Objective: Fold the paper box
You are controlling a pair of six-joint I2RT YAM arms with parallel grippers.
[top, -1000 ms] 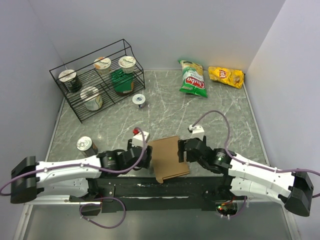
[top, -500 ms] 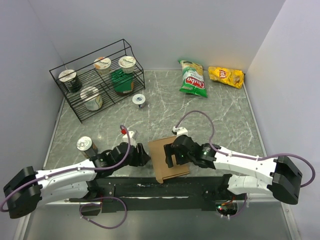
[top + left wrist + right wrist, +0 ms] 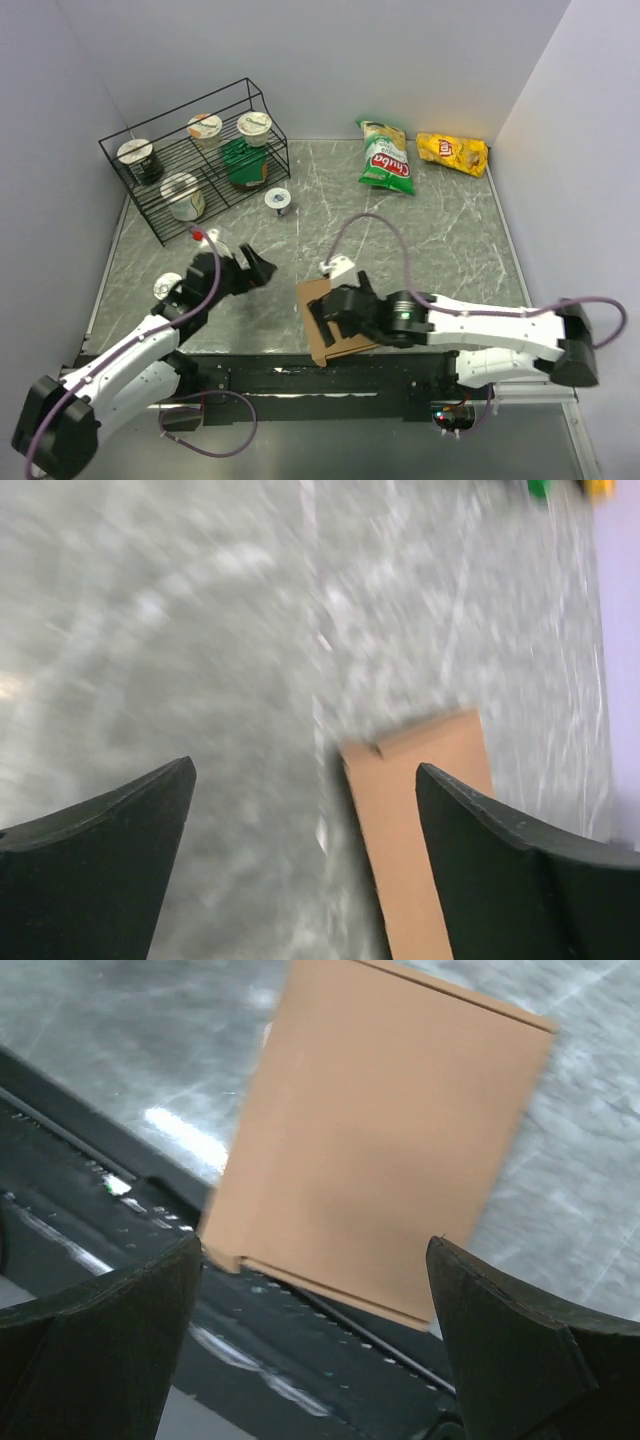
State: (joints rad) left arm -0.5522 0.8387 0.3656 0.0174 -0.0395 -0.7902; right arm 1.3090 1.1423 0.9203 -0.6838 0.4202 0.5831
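Down on the grey marbled table, at the near edge: flat brown cardboard paper box, lower edge overhanging the black base rail. Hovering right above it, right gripper, jaws spread wide, holding nothing (sheet filling its wrist view). Off to the left, left gripper, likewise wide open, empty, apart from the sheet.

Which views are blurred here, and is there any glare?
Top external: moving arms blurred, background sharp, evenly lit, soft shadows only. Left wrist: strong motion blur, the table smeared, the paper box soft-edged. Right wrist: milder blur on the paper box, a bright glare streak on the table beside it.
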